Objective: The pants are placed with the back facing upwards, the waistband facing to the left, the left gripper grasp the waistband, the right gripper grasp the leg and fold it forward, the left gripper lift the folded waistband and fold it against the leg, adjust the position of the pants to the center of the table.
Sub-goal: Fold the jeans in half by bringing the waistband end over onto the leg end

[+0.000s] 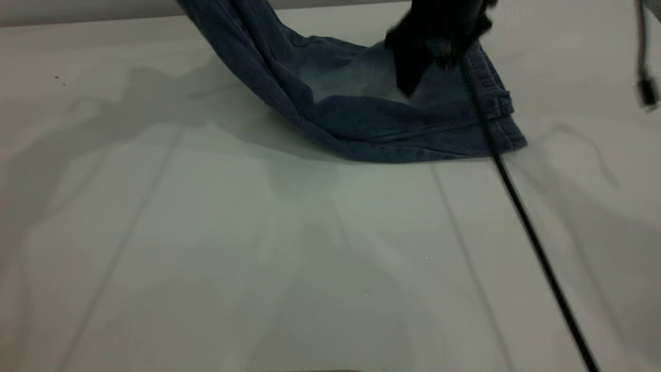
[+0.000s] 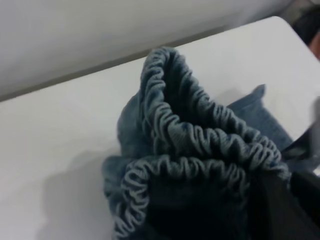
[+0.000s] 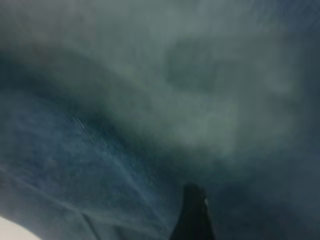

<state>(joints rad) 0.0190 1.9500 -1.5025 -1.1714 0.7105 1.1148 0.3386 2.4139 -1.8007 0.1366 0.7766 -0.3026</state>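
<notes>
The blue denim pants (image 1: 351, 113) lie at the far side of the table (image 1: 206, 248), with one end pulled up and out of the exterior view's top edge. In the left wrist view the gathered elastic waistband (image 2: 200, 130) is bunched and raised off the table, and my left gripper (image 2: 272, 210) is shut on it. The leg (image 1: 361, 77), with its whitish faded patch and stitched hem (image 1: 503, 119), rests on the table. My right gripper (image 1: 428, 67) hangs just above the leg, blurred. Denim (image 3: 150, 100) fills the right wrist view.
A black braided cable (image 1: 532, 227) runs from the right gripper across the hem to the near right edge of the table. Another dark cable end (image 1: 645, 93) dangles at the far right. Shadows of the arms fall on the white table.
</notes>
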